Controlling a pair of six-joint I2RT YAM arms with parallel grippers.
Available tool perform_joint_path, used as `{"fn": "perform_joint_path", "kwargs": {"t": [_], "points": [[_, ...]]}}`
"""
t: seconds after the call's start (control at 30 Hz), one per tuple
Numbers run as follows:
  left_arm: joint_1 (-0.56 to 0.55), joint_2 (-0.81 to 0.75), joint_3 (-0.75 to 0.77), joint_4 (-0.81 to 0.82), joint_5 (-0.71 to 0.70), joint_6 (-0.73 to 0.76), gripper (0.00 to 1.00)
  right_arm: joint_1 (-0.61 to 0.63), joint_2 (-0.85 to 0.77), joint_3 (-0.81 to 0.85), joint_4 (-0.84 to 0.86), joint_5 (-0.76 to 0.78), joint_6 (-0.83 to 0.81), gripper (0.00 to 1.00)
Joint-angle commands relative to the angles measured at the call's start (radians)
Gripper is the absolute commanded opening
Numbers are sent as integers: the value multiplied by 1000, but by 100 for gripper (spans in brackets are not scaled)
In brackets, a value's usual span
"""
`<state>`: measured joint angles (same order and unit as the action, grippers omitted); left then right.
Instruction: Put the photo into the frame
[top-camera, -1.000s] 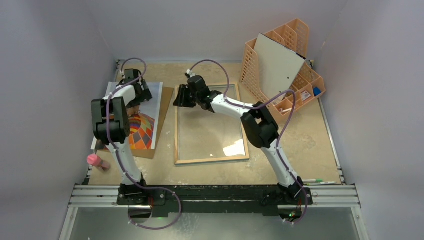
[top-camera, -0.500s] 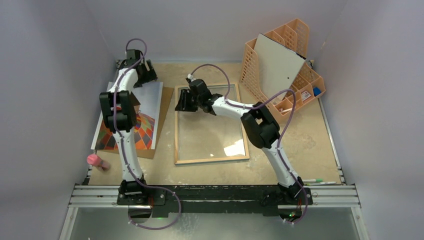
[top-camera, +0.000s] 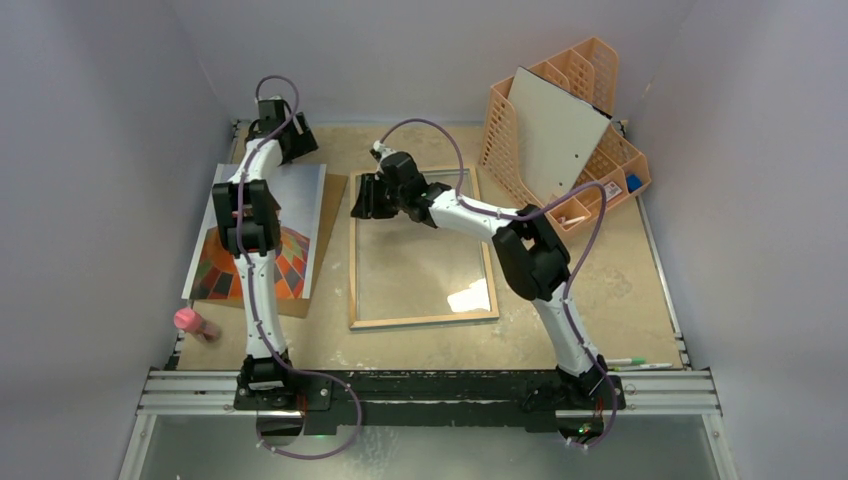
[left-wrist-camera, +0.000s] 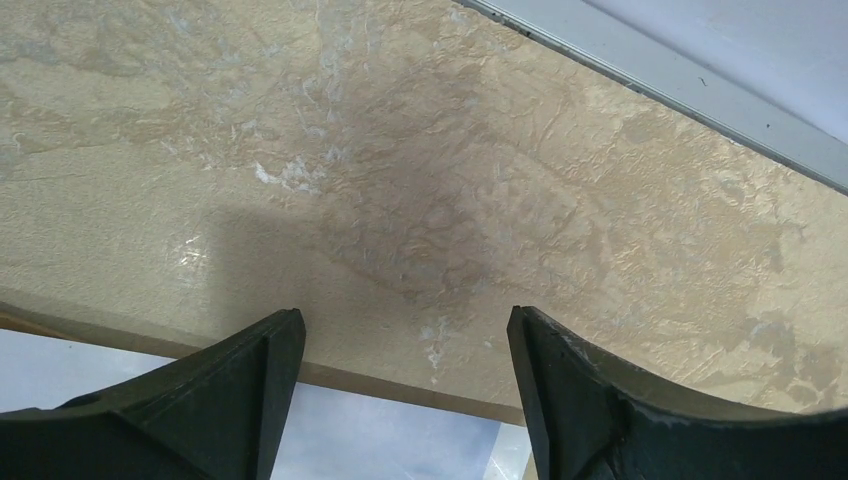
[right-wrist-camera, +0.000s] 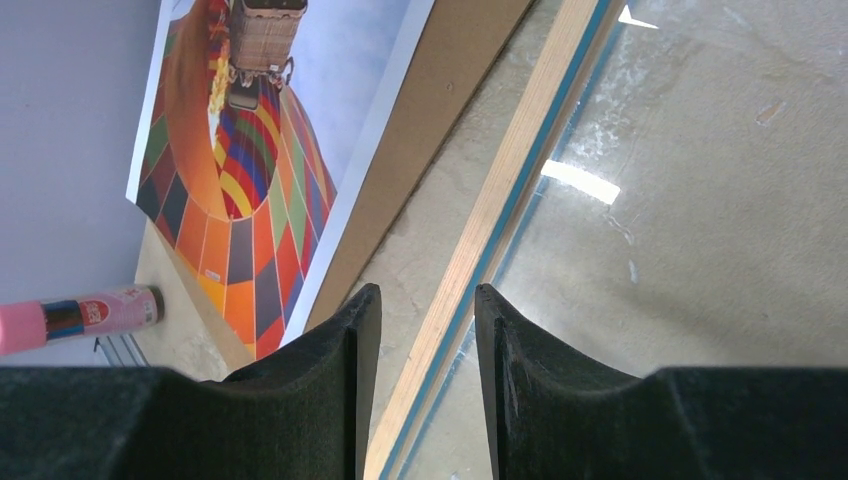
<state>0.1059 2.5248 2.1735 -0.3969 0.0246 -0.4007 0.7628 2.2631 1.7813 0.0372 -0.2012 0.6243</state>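
Observation:
The photo (top-camera: 300, 200), a hot-air balloon print, lies flat at the left on a brown backing board (top-camera: 331, 215). The frame (top-camera: 425, 320) lies back-up at the centre, its wood rim around clear glass. My left gripper (top-camera: 290, 143) hangs open over bare table just past the photo's far edge; the left wrist view shows its wide jaws (left-wrist-camera: 405, 318) empty, with the photo's sky (left-wrist-camera: 350, 440) below. My right gripper (top-camera: 368, 196) is at the frame's left rim near the far corner. In its wrist view the jaws (right-wrist-camera: 427, 293) stand apart astride the rim (right-wrist-camera: 500, 200), with a gap on both sides.
An orange lattice organiser (top-camera: 600, 70) stands at the back right with a grey-white board (top-camera: 555, 130) leaning on it. A pink bottle stands by the photo's near left corner. Pens (top-camera: 635, 363) lie near the right base. Walls close in on three sides.
My left arm has stretched towards the back wall, taking its gripper from above the photo's top to beyond its far edge. The right gripper has shifted only slightly.

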Motion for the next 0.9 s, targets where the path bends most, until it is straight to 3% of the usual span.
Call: {"fn": "perform_joint_path", "kwargs": {"t": [0.0,0.33,0.87], "points": [[0,28,-23,-50,35,-5,77,2,-48,-15,-22,-1,-26,43],[-17,-97,-231,-196,47,3,70,1,-9,26,-70,-20,16,43],[-17,-329,-514,-197,206,-10,64,6,105,119,4,-108,205,43]]}}
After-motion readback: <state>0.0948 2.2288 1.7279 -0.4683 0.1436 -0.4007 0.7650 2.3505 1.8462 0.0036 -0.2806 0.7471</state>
